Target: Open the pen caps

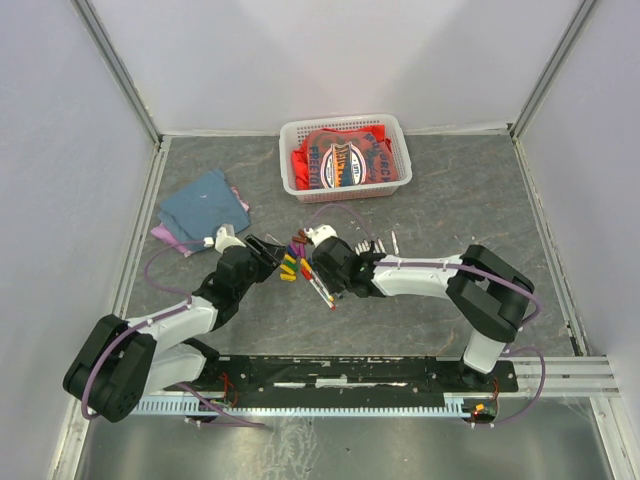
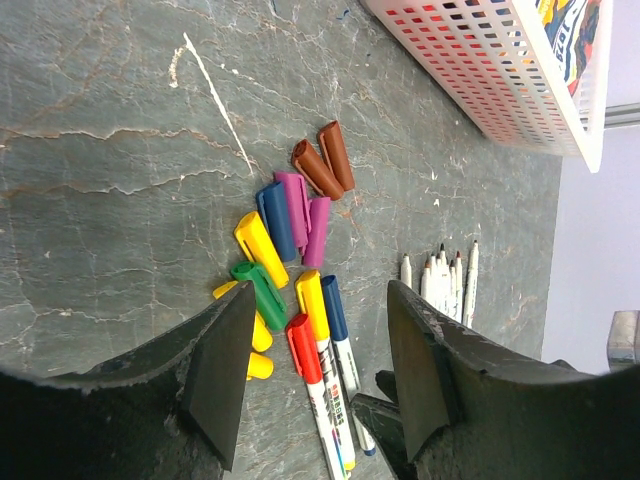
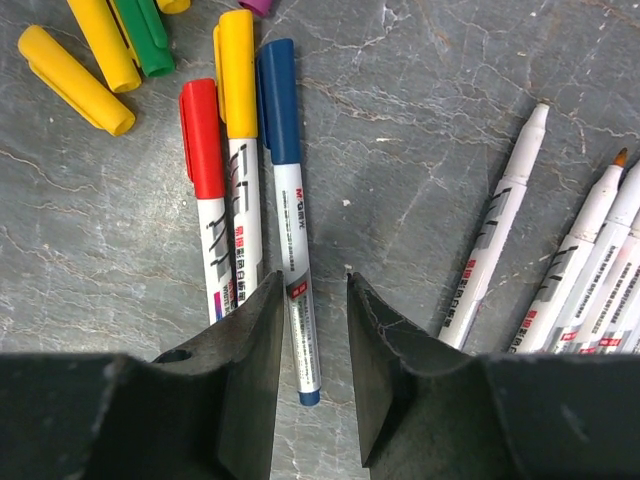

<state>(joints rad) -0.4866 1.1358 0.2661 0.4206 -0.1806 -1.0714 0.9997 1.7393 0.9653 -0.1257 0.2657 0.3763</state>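
Note:
Three capped pens lie side by side: red [image 3: 203,140], yellow [image 3: 236,75] and blue [image 3: 280,110]. My right gripper [image 3: 315,285] is open. The blue pen's white barrel [image 3: 298,270] lies between its jaws, close to the left one. My left gripper [image 2: 318,320] is open and empty, to the left of the loose caps. Several loose pen caps [image 2: 277,220] in yellow, green, blue, purple and brown lie just beyond. In the top view both grippers, left [image 1: 270,252] and right [image 1: 322,277], meet at the caps [image 1: 293,258].
Several uncapped white pens [image 3: 500,240] lie to the right of my right gripper; they also show in the left wrist view [image 2: 440,280]. A white basket [image 1: 345,155] with red cloth stands at the back. A blue cloth [image 1: 205,205] lies at the back left.

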